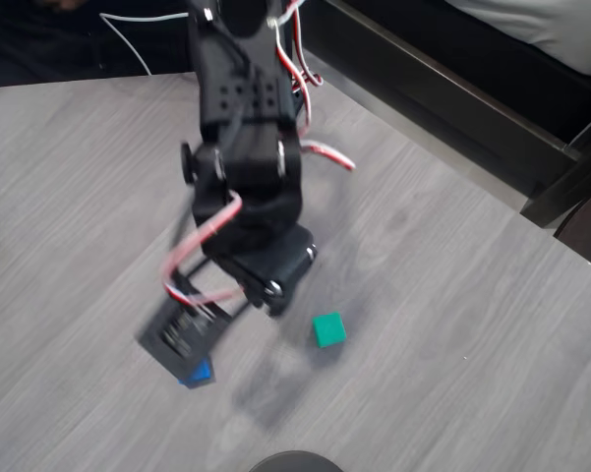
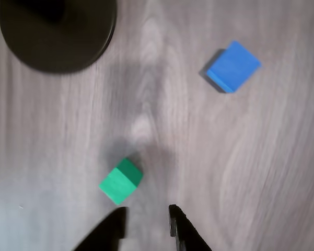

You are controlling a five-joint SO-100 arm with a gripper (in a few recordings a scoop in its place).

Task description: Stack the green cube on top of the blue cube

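My jaws (image 2: 146,222) hang slightly apart and empty above the bench (image 2: 261,172), the green cube (image 2: 120,181) just beside them, the blue cube (image 2: 233,66) well apart.

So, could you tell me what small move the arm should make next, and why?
Probably a short shift over the green cube, then a descent. In the wrist view the gripper is empty, its tips slightly apart above the table, with the cube just up and left of them. The blue cube lies well apart, so grasping comes first.

Green cube (image 2: 120,180) just beyond parted gripper (image 2: 146,219) fingertips (blue cube (image 2: 233,66) well apart).
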